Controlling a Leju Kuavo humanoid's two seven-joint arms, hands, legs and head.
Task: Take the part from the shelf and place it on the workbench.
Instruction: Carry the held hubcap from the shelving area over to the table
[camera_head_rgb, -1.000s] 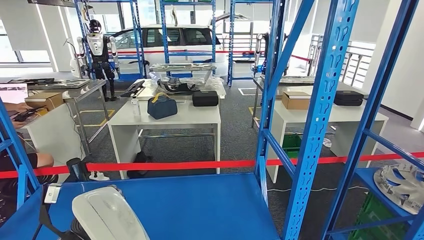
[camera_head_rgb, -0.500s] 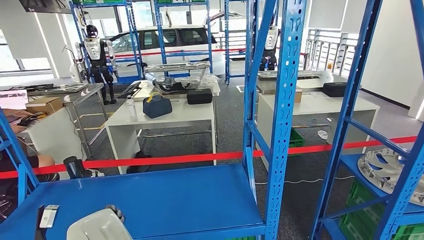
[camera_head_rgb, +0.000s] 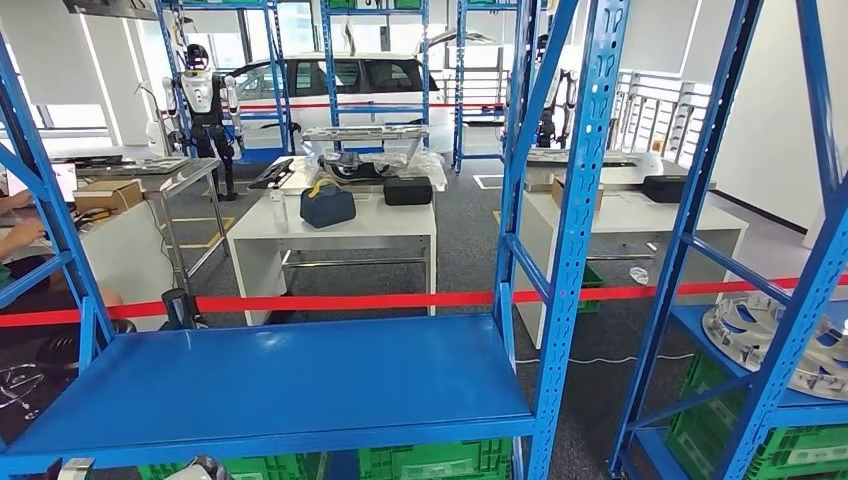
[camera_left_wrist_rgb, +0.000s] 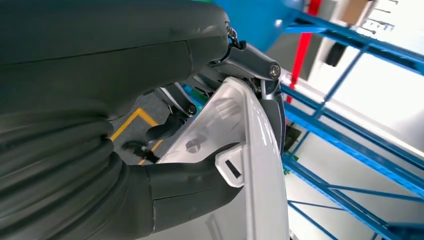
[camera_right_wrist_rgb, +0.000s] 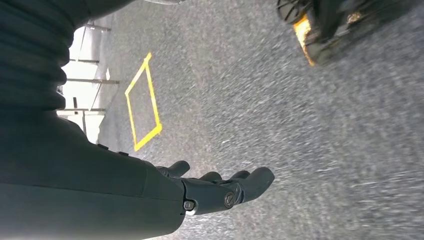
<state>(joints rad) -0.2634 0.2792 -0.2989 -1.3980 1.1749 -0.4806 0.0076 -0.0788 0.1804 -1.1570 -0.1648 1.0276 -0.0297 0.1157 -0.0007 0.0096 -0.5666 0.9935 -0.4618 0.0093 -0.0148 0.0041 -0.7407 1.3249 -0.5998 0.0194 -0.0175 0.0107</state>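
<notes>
Now the camera has swung and risen, so the white part that showed low in the head view a second ago has slid down out of the picture. That is the robot moving, not the shelf.

Head view: the blue shelf (camera_head_rgb: 270, 385) is right in front, and its board is bare. Past the shelf, behind a red tape (camera_head_rgb: 330, 302), stands a white worktop (camera_head_rgb: 340, 228) with a dark blue bag (camera_head_rgb: 327, 205) on it. A second white worktop (camera_head_rgb: 640, 215) stands to the right of the shelf's post. The part has to go on a worktop, and both lie beyond the shelf, well apart from the robot.

Left wrist view: the left hand (camera_left_wrist_rgb: 220, 135) holds the white part (camera_left_wrist_rgb: 250, 165). The thick thumb (camera_left_wrist_rgb: 190, 182) presses on the inner side, and dark fingers (camera_left_wrist_rgb: 267, 107) hook over the far edge. The part is long and curved, and its long side runs across the hand, not along it. So the part is off the shelf and in this hand.

Right wrist view: the right hand (camera_right_wrist_rgb: 220, 192) hangs over the grey floor (camera_right_wrist_rgb: 280, 115). Its fingers are loosely spread and hold nothing. A yellow square (camera_right_wrist_rgb: 142, 105) is marked on the floor beyond it.

I think the robot must get round the shelf and carry the part to a worktop, and the left hand does that job alone.
</notes>
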